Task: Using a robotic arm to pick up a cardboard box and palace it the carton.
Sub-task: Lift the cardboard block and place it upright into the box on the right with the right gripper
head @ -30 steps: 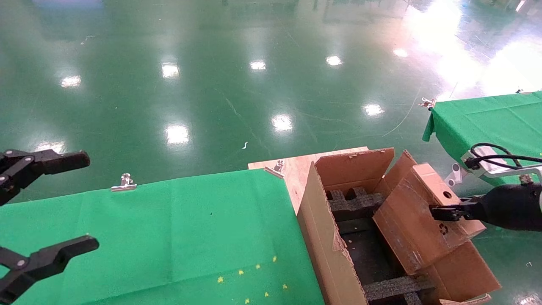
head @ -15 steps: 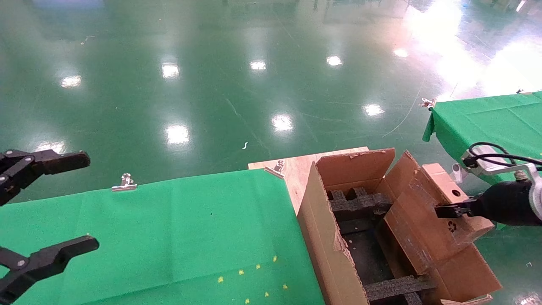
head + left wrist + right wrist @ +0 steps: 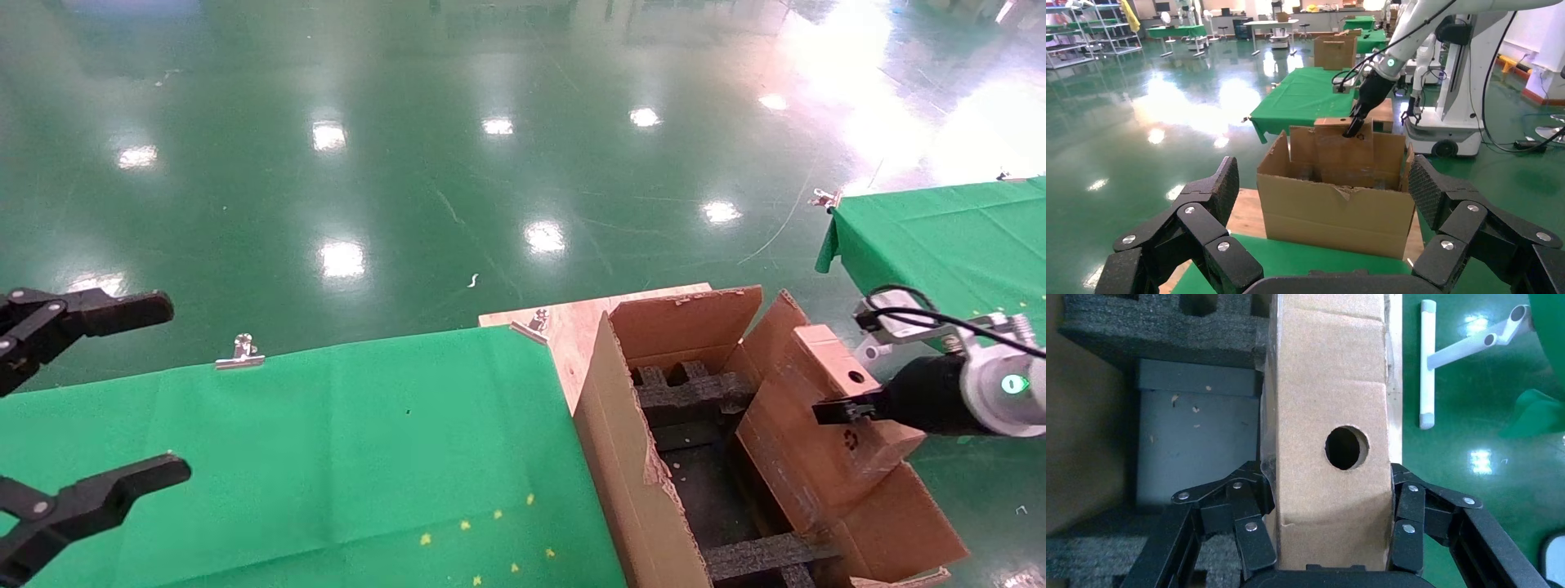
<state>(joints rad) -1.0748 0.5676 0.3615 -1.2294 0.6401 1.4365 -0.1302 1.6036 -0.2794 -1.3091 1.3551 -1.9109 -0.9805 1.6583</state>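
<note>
A: While the right hand (image 3: 1330, 530) grips the cardboard box (image 3: 825, 416) by its broad sides, one finger (image 3: 1248, 520) on each, the job is to lower it straight into the carton (image 3: 645, 490).

B: Where is the box relative to that hand?

A: It sticks out ahead of the fingertips, round hole (image 3: 1346, 447) facing the wrist camera. In the head view it hangs tilted, its lower end already inside the carton's opening, along the wall on the hand's own side.

B: So how to do it well?

A: I'd keep the grip firm and level the box before it goes lower, so its corner doesn't catch the torn flap (image 3: 686, 322) or the foam (image 3: 690, 392). As I judge it, the box belongs in the dark gap beyond it, between the two foam pieces, so it should ease off that wall and come down squarely.

B: What's in the carton?

A: Black foam inserts: one with notches at the far end, a bar (image 3: 764, 555) at the near end, a dark floor between with a few crumbs. Nothing else that I can see.

B: And the other arm?

A: The left hand (image 3: 1321, 245) hangs wide open and empty above the green surface (image 3: 327, 457), well apart from the carton.
</note>
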